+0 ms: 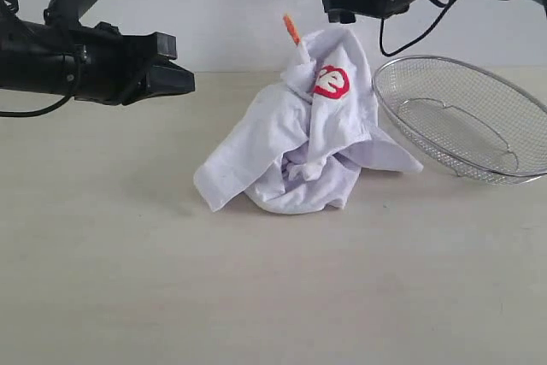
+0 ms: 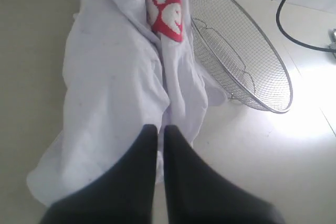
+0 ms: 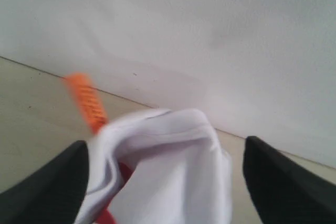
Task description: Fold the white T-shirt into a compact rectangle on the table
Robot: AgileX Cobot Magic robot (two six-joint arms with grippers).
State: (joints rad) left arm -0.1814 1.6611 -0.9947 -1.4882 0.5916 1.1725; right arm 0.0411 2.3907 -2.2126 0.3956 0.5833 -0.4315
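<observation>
**White T-shirt heaped on table, right claw wide open at its peak**

White T-shirt [image 1: 299, 143] crumpled in a loose heap on the table [image 1: 256, 297], not folded. Bunched into a peak at the top, spread lower toward the front and left in the exterior view. White red-outlined lettering [image 1: 332, 81] showing in part on an upper fold. Small orange neck tag [image 1: 291, 28] sticking up beside the peak.

Right gripper [image 1: 340, 16] just above the peak. Jaws spread wide in the right wrist view, white cloth bunched between the fingers [image 3: 58, 182]. No pinch on the fabric; cannot tell whether the cloth edge touches one finger.

Left gripper [image 1: 190, 83] above the table, left of the heap and apart from it. Jaws pressed together in the left wrist view, tips pointed at the shirt, nothing held.

Silver wire-mesh basket [image 1: 410, 91] tilted on the table just right of the heap, shirt hem close to its rim. Pale wall [image 3: 210, 24] behind.
</observation>
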